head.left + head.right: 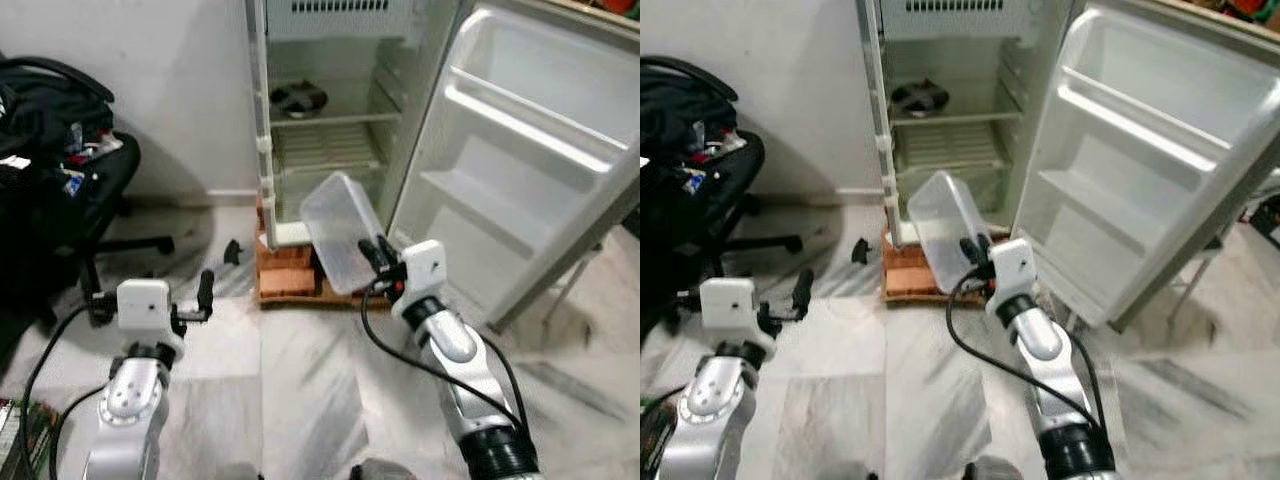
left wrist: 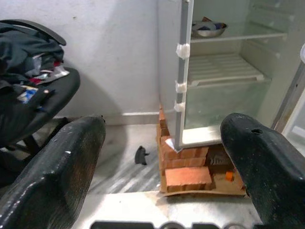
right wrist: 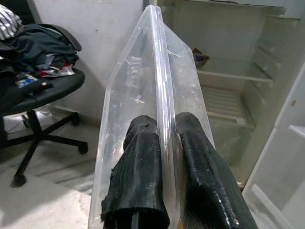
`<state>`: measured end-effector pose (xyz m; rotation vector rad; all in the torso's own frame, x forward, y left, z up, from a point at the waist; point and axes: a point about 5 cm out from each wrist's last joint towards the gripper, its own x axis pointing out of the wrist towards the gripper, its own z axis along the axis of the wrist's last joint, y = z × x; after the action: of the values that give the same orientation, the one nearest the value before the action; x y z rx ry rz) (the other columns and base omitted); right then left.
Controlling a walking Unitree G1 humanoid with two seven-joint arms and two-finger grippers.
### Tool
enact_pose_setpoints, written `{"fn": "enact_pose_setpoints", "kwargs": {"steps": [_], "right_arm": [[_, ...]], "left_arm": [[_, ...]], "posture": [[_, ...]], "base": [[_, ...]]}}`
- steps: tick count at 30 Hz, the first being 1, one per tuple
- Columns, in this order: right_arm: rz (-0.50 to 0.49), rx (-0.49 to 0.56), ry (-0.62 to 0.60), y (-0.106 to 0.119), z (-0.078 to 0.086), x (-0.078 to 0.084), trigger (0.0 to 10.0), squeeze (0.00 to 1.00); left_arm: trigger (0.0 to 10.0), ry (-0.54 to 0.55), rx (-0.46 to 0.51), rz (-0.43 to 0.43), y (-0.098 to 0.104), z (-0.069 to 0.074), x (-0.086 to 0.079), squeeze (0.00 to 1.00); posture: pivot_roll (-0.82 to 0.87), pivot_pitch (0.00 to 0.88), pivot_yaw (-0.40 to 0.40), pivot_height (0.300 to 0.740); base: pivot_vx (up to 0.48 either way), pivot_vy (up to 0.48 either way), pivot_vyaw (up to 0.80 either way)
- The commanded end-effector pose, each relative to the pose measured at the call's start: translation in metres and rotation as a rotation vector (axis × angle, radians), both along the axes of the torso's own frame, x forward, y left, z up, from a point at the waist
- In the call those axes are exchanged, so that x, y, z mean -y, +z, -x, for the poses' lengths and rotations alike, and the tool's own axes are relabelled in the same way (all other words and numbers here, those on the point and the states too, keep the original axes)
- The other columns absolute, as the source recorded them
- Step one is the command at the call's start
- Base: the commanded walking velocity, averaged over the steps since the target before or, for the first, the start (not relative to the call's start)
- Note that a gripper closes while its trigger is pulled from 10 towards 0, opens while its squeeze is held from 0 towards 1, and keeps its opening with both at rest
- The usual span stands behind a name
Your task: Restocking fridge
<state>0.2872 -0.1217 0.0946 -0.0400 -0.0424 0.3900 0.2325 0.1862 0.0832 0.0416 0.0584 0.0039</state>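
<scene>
Marble floor (image 1: 300, 400), brick stack (image 1: 288, 268) under fridge (image 1: 330, 100), office chair (image 1: 90, 200) beside

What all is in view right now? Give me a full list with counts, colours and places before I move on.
Fridge: one, white, against the wall ahead, door swung open to the robot's right, door shelves bare.
Bowl: one, metallic, on the upper glass shelf inside the fridge.
Bricks: a stack, red-orange, under the fridge's front corner.
Cardboard: one sheet, brown, under the bricks.
Plastic container: one, clear, tilted, held in front of the fridge.
Office chair: one, black, to the left, piled with dark clothes and oddments.
Small black object: one, on the floor left of the bricks.
Left gripper: black fingers, open, empty, low on the left.
Right gripper: black fingers, shut on the container's rim.
</scene>
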Motion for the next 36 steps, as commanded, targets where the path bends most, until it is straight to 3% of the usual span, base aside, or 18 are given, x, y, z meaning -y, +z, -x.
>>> {"fn": "enact_pose_setpoints", "kwargs": {"steps": [1,30,36], "right_arm": [[0.013,0.003,-0.031,-0.0002,-0.0014,0.0104,10.0,0.00],[0.017,0.003,-0.041,-0.0013,-0.0035,0.0102,10.0,0.00],[0.017,0.001,-0.043,-0.0016,-0.0038,0.0104,10.0,0.00]], "left_arm": [[10.0,-0.016,0.003,0.020,0.0000,-0.0008,0.0064,0.00],[10.0,-0.024,-0.007,0.003,-0.0020,-0.0047,0.0078,0.00],[10.0,-0.017,-0.007,0.009,-0.0018,-0.0064,0.0076,0.00]], "posture": [[0.09,0.071,-0.038,0.740],[0.09,0.079,-0.029,0.740],[0.09,0.078,-0.028,0.740]], "base": [[0.442,0.000,0.00],[0.460,0.000,0.00],[0.303,0.372,0.00]]}}
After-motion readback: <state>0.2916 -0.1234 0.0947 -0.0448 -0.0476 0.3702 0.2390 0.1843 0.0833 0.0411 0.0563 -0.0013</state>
